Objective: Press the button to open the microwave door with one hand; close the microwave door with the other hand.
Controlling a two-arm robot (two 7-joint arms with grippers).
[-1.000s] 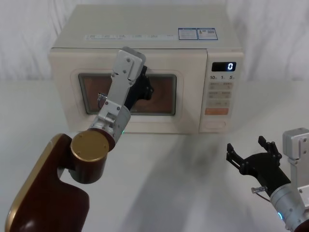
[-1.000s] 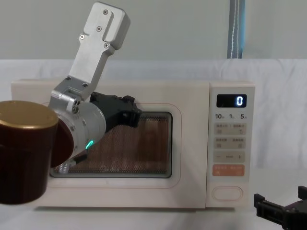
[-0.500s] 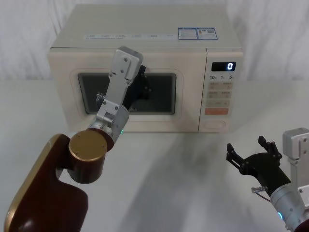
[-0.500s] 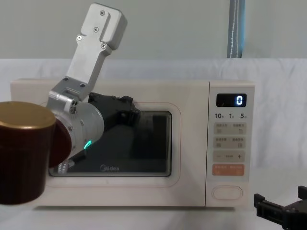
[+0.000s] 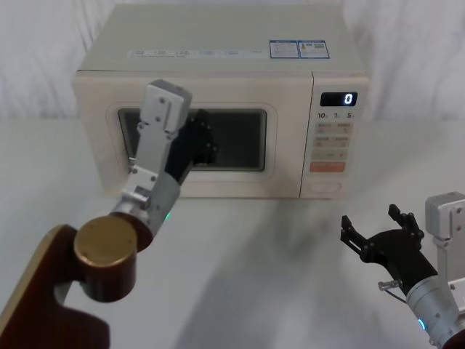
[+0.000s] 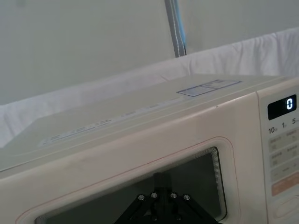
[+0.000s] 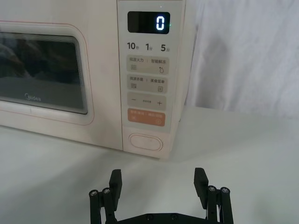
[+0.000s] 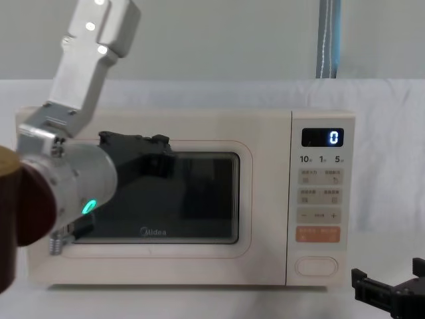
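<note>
White cloth drapes the table (image 5: 290, 247) and the wall behind a cream Midea microwave (image 5: 218, 54), its display (image 7: 149, 22) reading 0. The microwave door (image 8: 199, 136) sits flush with the keypad strip, its window dark where it glowed lit a second ago. The left gripper (image 5: 200, 142), pressed close to the glass half a second back, has drawn away toward the door's left side; its fingers are closed. The right gripper (image 7: 159, 184) hangs low at front right, fingers wide and empty, well short of the button (image 7: 145, 141). Only the door's closing appears done.
</note>
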